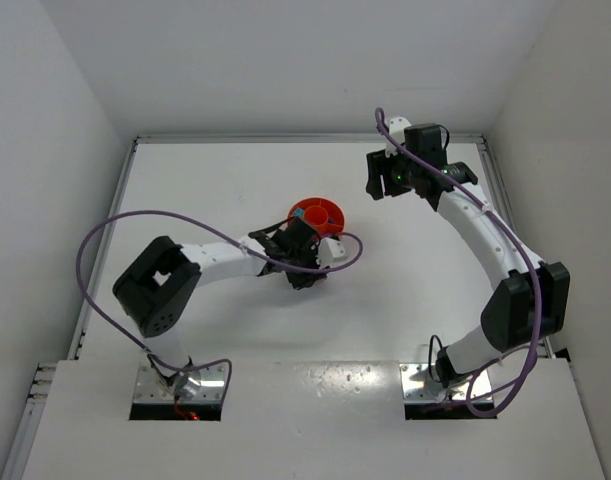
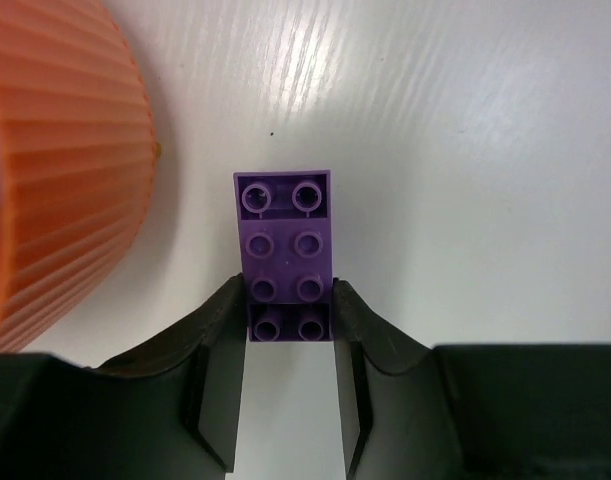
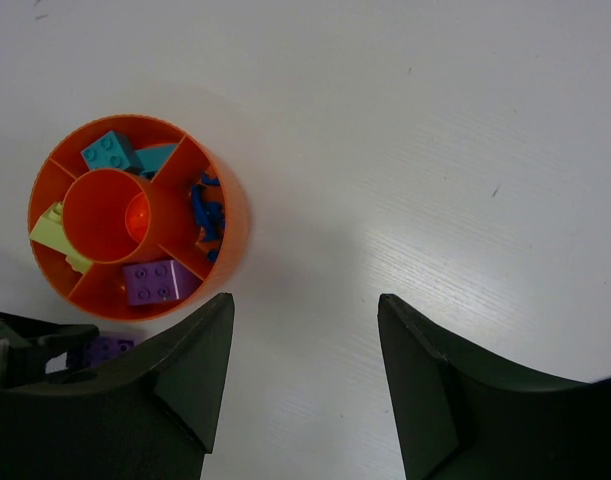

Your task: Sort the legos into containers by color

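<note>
A purple lego (image 2: 285,240), two studs wide and four long, is held just above the white table beside the orange bowl (image 2: 65,180). My left gripper (image 2: 289,290) has both fingers pressed against the sides of its near end. In the right wrist view the same lego (image 3: 107,349) shows just below the bowl's rim (image 3: 230,215). The bowl's ring sections hold a teal lego (image 3: 110,152), blue pieces (image 3: 205,215), another purple lego (image 3: 150,282) and a yellow-green one (image 3: 53,232). My right gripper (image 3: 305,305) hangs open above the table, right of the bowl, holding nothing.
In the top view the bowl (image 1: 320,213) sits mid-table with the left gripper (image 1: 303,262) at its near side. The right gripper (image 1: 380,185) is raised at the back right. White walls border the table on three sides.
</note>
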`<act>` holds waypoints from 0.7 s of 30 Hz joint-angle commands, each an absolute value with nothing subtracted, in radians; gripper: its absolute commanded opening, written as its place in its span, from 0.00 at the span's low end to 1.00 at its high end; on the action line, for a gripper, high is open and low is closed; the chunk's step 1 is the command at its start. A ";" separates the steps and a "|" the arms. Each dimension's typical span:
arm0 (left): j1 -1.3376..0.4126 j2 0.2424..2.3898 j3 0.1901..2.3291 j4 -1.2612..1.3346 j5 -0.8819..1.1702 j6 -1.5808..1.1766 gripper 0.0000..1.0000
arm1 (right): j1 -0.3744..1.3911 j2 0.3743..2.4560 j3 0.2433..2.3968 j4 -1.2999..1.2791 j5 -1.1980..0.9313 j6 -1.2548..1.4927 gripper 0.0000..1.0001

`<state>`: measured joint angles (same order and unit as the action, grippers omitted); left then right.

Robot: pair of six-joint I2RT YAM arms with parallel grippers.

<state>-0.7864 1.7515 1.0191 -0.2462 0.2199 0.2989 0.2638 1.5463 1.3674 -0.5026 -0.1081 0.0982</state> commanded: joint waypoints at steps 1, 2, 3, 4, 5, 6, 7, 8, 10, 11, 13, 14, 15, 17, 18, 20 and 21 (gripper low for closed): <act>-0.804 1.622 1.020 -0.256 0.268 0.293 0.26 | 0.259 1.523 1.373 -0.482 -0.106 0.100 0.61; -0.804 1.571 1.029 -0.276 0.268 0.282 0.26 | 0.259 1.523 1.373 -0.482 -0.106 0.100 0.61; -0.813 1.547 1.055 -0.290 0.268 0.282 0.26 | 0.259 1.523 1.373 -0.482 -0.106 0.100 0.61; -0.813 1.517 1.077 -0.326 0.247 0.293 0.26 | 0.259 1.523 1.373 -0.482 -0.106 0.100 0.61; -0.813 1.517 1.106 -0.327 0.232 0.293 0.26 | 0.259 1.523 1.373 -0.482 -0.106 0.100 0.61; -0.813 1.517 1.171 -0.380 0.219 0.305 0.26 | 0.259 1.523 1.373 -0.482 -0.106 0.100 0.61; -0.813 1.531 1.198 -0.403 0.210 0.316 0.26 | 0.259 1.523 1.373 -0.482 -0.106 0.100 0.61; -0.801 1.540 1.219 -0.420 0.192 0.336 0.26 | 0.259 1.523 1.373 -0.482 -0.115 0.100 0.61; -0.790 1.551 1.244 -0.431 0.177 0.347 0.26 | 0.259 1.535 1.384 -0.482 -0.115 0.100 0.61; -0.790 1.561 1.258 -0.431 0.176 0.362 0.26 | 0.259 1.536 1.394 -0.482 -0.115 0.100 0.61; -0.781 1.577 1.272 -0.431 0.150 0.376 0.26 | 0.259 1.536 1.404 -0.482 -0.115 0.100 0.61; -0.772 1.597 1.290 -0.431 0.150 0.376 0.26 | 0.259 1.536 1.404 -0.482 -0.115 0.100 0.61; -0.772 1.606 1.299 -0.431 0.150 0.376 0.26 | 0.259 1.536 1.404 -0.482 -0.115 0.100 0.61; -0.761 1.626 1.322 -0.431 0.150 0.386 0.27 | 0.259 1.536 1.404 -0.482 -0.115 0.100 0.61; -0.761 1.637 1.322 -0.431 0.150 0.399 0.27 | 0.259 1.536 1.404 -0.482 -0.115 0.100 0.61; -0.752 1.664 1.335 -0.419 0.127 0.409 0.28 | 0.259 1.536 1.394 -0.482 -0.115 0.100 0.61; -0.741 1.673 1.359 -0.419 0.127 0.420 0.28 | 0.259 1.536 1.394 -0.482 -0.115 0.100 0.61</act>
<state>-0.7654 1.6550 1.2987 -0.4213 0.1497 0.3817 0.2638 1.5463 1.3674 -0.5026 -0.1085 0.0982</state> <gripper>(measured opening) 0.397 0.604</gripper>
